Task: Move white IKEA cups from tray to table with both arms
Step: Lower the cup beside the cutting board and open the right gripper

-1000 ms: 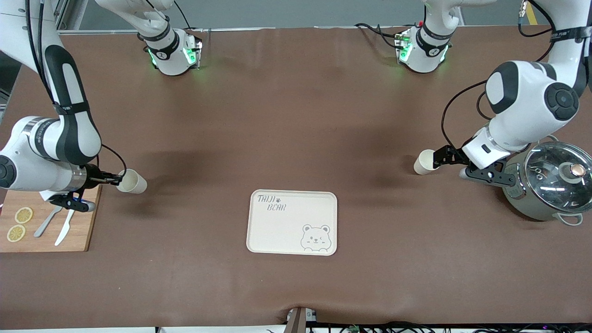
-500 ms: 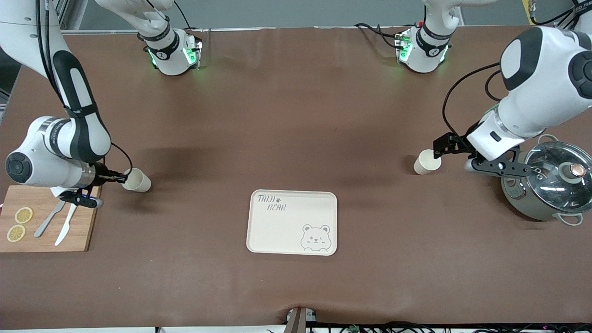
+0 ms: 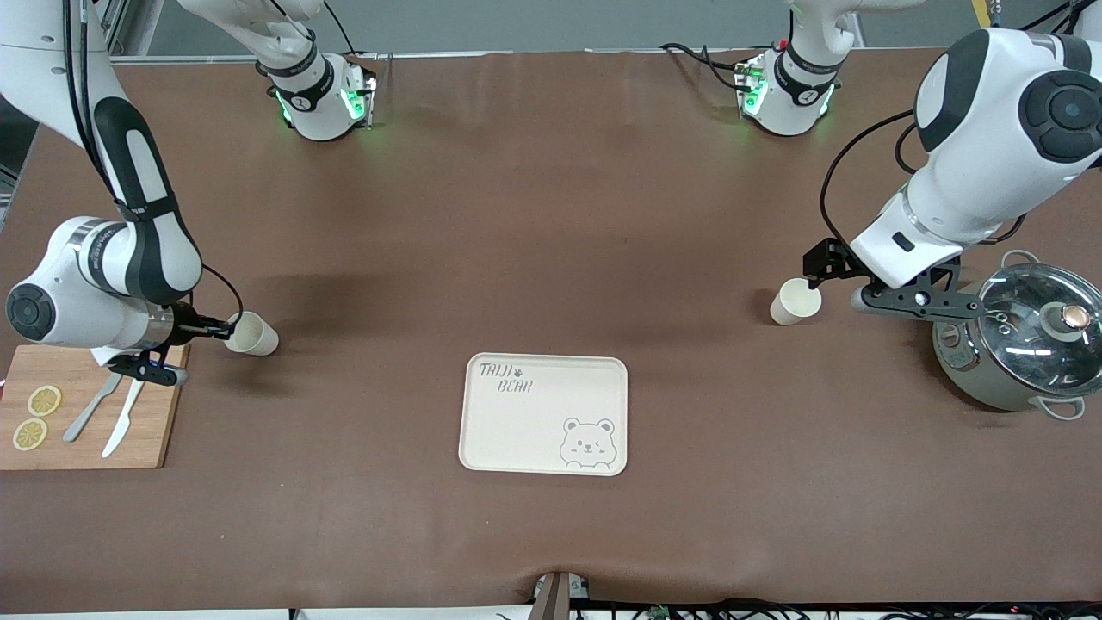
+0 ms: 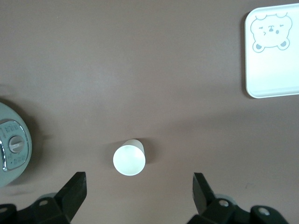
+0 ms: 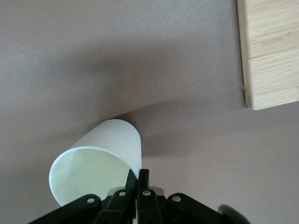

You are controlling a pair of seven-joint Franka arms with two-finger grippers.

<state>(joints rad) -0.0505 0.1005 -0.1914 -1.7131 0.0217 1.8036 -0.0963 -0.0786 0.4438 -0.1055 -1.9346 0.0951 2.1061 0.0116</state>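
Brown matting is covering the whole table (image 3: 551, 215), and nearest the front camera the tray (image 3: 544, 414) is lying with nothing on it, its bear print facing up. Both cups are already off it and down on the table, so the task is judged nearly complete.

Farther from the camera, toward the right arm's end, one cup (image 3: 252, 334) is sitting tilted on the matting, just beside a wooden cutting board (image 3: 86, 420) that is carrying lemon slices (image 3: 36, 417), two knives. The right gripper (image 3: 222, 328) is pinching this cup's rim: the right wrist view is showing its fingers (image 5: 132, 184) closed tight on the thin wall, one inside and one outside. That rim grip is probably why the cup (image 5: 99, 161) is leaning; it appears not yet released.

Toward the left arm's end, the other cup (image 3: 794, 302) is standing upright and free, near a steel pot (image 3: 1016, 344) with a glass lid. The left gripper (image 3: 822, 267) is hanging over the table just beside this cup, touching nothing. In the left wrist view its fingers (image 4: 74, 191) are spread wide, well clear on either side of the cup (image 4: 129, 157), which suggests the release is done and the arm is clearing upward.

Farthest from the camera, both arm bases are glowing green.
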